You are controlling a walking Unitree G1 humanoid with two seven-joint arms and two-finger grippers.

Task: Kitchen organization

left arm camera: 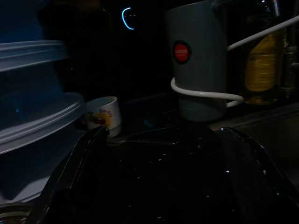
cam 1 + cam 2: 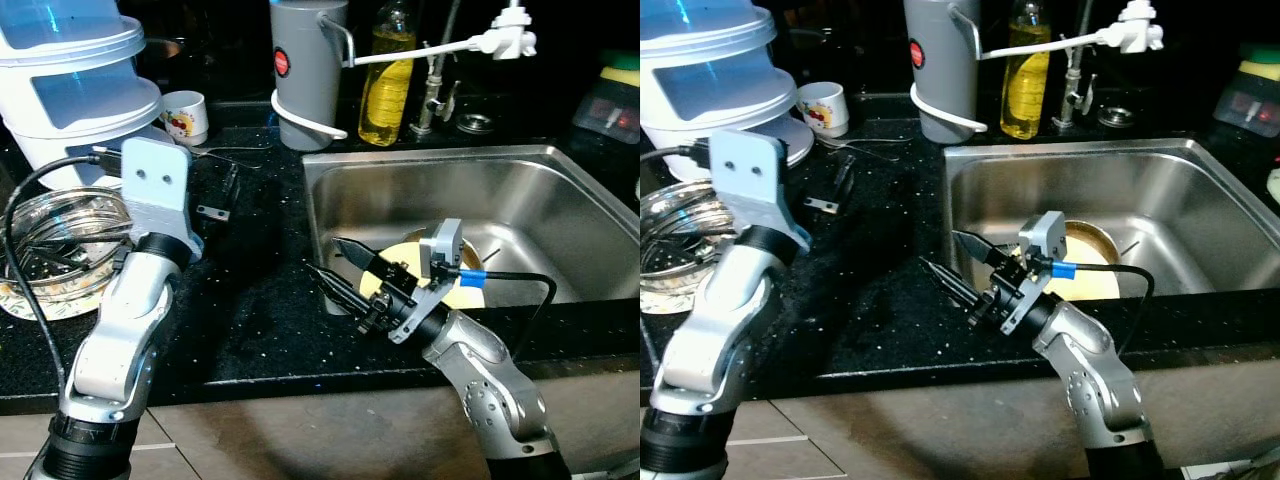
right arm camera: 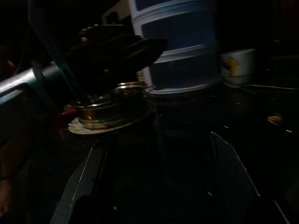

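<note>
Overhead, I log the right gripper (image 2: 335, 262), fingers spread, at the sink (image 2: 520, 200) edge beside a yellow plate (image 2: 470, 292); the left gripper is hidden behind its mount. Left wrist: fingers (image 1: 79, 168) spread toward small cup (image 1: 103, 114) and grey jug (image 1: 198, 60). Right wrist: fingers (image 3: 81, 182) apart, facing steel bowl (image 3: 112, 107).

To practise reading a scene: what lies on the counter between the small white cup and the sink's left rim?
In the left eye view, between the small white cup and the sink stands the grey jug, with cutlery on the dark counter.
</note>
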